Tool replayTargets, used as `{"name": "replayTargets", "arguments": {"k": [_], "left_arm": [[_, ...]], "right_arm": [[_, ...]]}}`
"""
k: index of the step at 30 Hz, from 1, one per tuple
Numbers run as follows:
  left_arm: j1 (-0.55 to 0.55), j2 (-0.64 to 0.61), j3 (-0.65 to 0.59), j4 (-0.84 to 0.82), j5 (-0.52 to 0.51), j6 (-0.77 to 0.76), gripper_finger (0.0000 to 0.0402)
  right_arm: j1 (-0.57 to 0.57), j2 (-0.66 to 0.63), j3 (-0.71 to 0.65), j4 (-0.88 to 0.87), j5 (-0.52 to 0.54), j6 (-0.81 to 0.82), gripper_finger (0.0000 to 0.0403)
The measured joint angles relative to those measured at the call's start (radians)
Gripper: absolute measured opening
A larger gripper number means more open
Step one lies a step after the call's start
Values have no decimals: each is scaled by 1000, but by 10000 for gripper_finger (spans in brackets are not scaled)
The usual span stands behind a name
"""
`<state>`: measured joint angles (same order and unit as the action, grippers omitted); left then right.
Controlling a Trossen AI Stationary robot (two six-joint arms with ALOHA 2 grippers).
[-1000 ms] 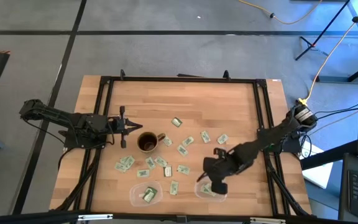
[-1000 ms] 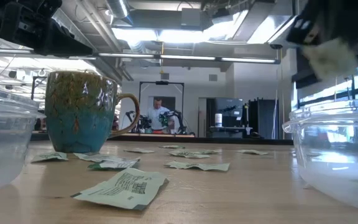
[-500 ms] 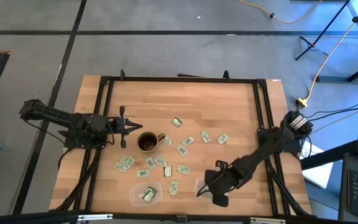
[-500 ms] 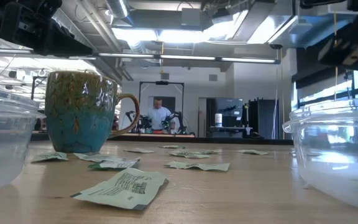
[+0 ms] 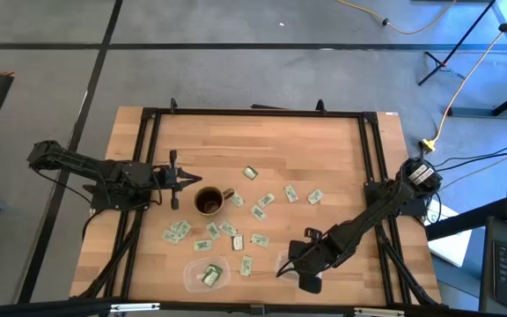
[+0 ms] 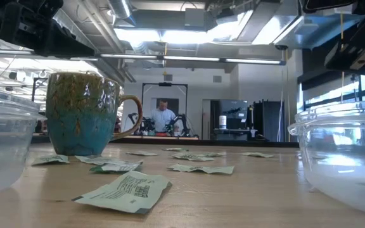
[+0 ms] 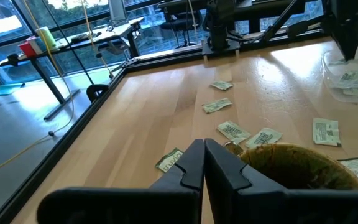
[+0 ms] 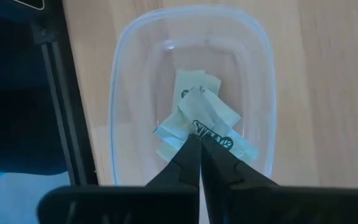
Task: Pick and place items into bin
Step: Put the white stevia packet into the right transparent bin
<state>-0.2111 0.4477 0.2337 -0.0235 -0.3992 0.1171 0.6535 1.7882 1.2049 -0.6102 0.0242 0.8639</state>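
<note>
- The right gripper (image 5: 299,272) hangs over the clear plastic bin (image 8: 257,93) at the near edge of the table (image 5: 324,141), its two dark fingers (image 8: 188,163) pressed together with a pale packet between them.
- A second ago that gripper sat higher over the same bin with a pale packet showing at its tip in the low view; half a second ago the arm had already moved down and toward the near table edge, and it has barely shifted since.
- Several pale green and white packets (image 8: 204,121) lie piled in the middle of the bin's floor, directly beyond the closed fingertips in the right wrist view.
- A second clear bin (image 5: 206,272), to the left along the same near edge, holds at least one packet.
- The remaining loose packets (image 5: 259,211) are scattered flat across the wood between the brown mug (image 5: 209,202) and the table's right half, in the same places as in both earlier high views.
- The left gripper (image 5: 187,180) waits near the table's left side, just beside the mug, fingers (image 7: 191,163) shut and empty; it has not moved across the three moments.
- In the low view a folded packet (image 6: 127,191) lies nearest the camera, with the mug behind it to the left.
</note>
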Motion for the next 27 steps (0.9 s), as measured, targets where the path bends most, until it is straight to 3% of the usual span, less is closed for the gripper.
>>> {"name": "replayTargets", "arguments": {"k": [17, 21, 27], "left_arm": [[0, 0, 0, -3, 0, 1, 4], [0, 0, 0, -3, 0, 1, 4], [0, 0, 0, -3, 0, 0, 6]], "right_arm": [[-9, 0, 11, -15, 0, -4, 81], [-20, -12, 50, -134, 20, -3, 82], [-65, -89, 80, -424, 166, 62, 82]]}}
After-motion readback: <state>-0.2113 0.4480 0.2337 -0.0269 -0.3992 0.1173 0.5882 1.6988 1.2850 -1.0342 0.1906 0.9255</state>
